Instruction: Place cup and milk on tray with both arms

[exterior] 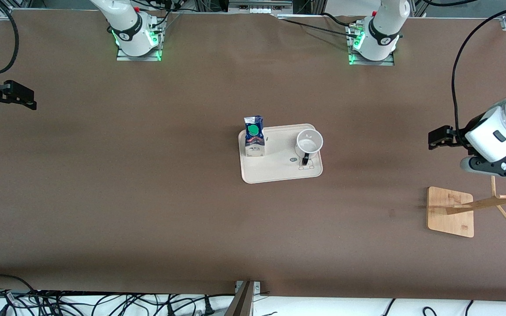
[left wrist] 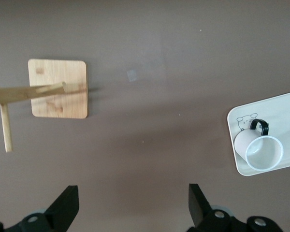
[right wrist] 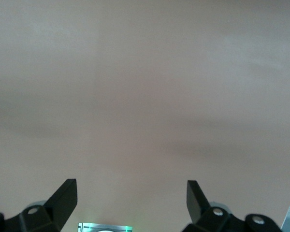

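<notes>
The cream tray (exterior: 279, 170) lies at the middle of the table. On it, at the end toward the right arm, the blue and white milk (exterior: 254, 138) stands upright with its green cap up. The white cup (exterior: 309, 141) stands upright on the tray's other end, black handle toward the front camera. My left gripper (exterior: 436, 137) hangs open and empty over bare table toward the left arm's end, well apart from the tray. The left wrist view shows its open gripper (left wrist: 134, 203), the cup (left wrist: 262, 151) and the tray (left wrist: 285, 115). My right gripper (exterior: 23, 99) is open and empty at the right arm's end, over bare table (right wrist: 131, 200).
A wooden stand with a square base (exterior: 450, 211) and slanted pegs sits toward the left arm's end, nearer the front camera than the left gripper; the stand (left wrist: 59, 88) also shows in the left wrist view. Cables run along the table's front edge.
</notes>
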Controlling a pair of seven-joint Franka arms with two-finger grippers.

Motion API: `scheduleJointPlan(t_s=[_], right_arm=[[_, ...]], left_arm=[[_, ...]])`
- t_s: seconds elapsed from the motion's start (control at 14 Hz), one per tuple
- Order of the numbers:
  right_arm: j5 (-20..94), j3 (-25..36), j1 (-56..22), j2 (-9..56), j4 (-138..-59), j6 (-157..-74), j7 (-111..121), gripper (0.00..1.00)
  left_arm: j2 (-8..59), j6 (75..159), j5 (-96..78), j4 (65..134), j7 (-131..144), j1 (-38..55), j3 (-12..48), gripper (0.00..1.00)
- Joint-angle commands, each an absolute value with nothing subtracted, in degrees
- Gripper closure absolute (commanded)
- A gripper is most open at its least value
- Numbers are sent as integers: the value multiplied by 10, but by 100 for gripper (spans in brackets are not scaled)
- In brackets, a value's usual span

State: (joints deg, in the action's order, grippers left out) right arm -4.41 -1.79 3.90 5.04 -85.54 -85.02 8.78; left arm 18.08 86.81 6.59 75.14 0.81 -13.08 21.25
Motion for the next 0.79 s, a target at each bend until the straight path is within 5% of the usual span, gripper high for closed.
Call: scheduleJointPlan(t_s=[0.0, 0.22, 0.72], right_arm=[[9, 3, 60, 58, -845, -840, 81, 0], [12, 5, 59, 58, -845, -839, 83, 0], [-35, -2, 46, 58, -844, -838, 99, 0]], left_arm=[[45, 998, -23, 944, -3, -74, 91, 0], [-33, 1033, -19, 1048, -4, -55, 76, 0], [0, 977, -6, 1009, 0, -32, 55, 0]])
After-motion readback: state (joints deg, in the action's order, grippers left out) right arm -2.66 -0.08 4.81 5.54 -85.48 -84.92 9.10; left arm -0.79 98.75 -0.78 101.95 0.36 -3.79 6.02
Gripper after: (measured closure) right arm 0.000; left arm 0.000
